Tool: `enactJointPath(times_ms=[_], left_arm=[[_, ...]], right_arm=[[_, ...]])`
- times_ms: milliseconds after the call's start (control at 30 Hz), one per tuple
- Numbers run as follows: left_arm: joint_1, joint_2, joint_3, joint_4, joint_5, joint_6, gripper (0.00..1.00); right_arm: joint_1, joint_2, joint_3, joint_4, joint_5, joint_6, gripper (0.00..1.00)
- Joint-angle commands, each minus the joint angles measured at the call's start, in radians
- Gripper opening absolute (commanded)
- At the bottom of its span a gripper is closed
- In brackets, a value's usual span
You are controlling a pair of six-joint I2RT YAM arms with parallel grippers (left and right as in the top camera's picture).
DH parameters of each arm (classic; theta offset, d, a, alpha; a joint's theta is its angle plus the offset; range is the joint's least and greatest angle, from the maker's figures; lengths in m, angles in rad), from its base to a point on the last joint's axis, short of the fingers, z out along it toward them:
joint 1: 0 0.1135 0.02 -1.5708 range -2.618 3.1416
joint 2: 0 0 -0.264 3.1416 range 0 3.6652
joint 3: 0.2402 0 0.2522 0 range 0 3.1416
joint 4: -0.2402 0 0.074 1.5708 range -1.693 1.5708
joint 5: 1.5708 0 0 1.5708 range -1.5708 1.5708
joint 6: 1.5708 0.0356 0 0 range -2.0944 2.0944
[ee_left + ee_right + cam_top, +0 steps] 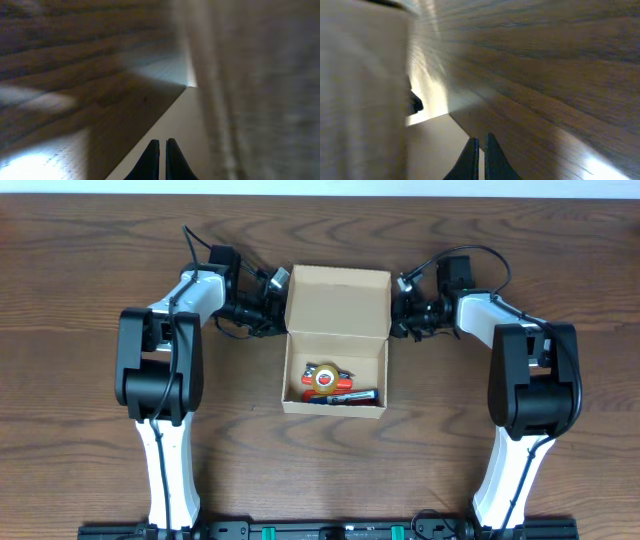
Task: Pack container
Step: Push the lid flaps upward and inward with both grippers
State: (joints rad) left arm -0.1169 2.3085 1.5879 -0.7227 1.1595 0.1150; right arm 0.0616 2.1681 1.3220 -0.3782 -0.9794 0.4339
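The container point(337, 300) stands open at the centre of the table point(90, 250), flap lid raised to the rear, with hand tools point(330, 383) inside. Loading appears done, so the step in hand is judged to be closing. The left gripper point(163, 149) and right gripper point(481, 149) flank the flap, fingers drawn almost together, nothing visible between them. The next move calls for folding the flap forward evenly. The table is dark wood grain; little of the room shows.

A dark, wood-grain table point(90, 250) fills the overhead view. Near its middle lies a round orange-and-red item point(323, 377), with a slim black-and-red tool point(345, 394) just beside it.
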Motion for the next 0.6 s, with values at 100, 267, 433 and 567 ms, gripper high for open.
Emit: enactJointPath(times_ms=[100,267,433,567], left_arm=[[0.003,0.018,-0.005,-0.016,0.08,-0.01,0.06],[0.006,-0.002,0.008,-0.113,0.065,0.092,0.06],[0.006,-0.053,0.035,-0.222,-0.032,0.169,0.06],[0.006,-0.102,0.045,-0.26,-0.079,0.2,0.06]], right_arm=[[0.011,0.011,-0.004,0.005,-0.085,-0.034,0.01],[0.004,0.011,-0.004,-0.003,-0.171,-0.093,0.02],[0.005,0.011,-0.004,-0.027,-0.215,-0.138,0.02],[0.005,0.011,-0.004,-0.075,-0.219,-0.206,0.02]])
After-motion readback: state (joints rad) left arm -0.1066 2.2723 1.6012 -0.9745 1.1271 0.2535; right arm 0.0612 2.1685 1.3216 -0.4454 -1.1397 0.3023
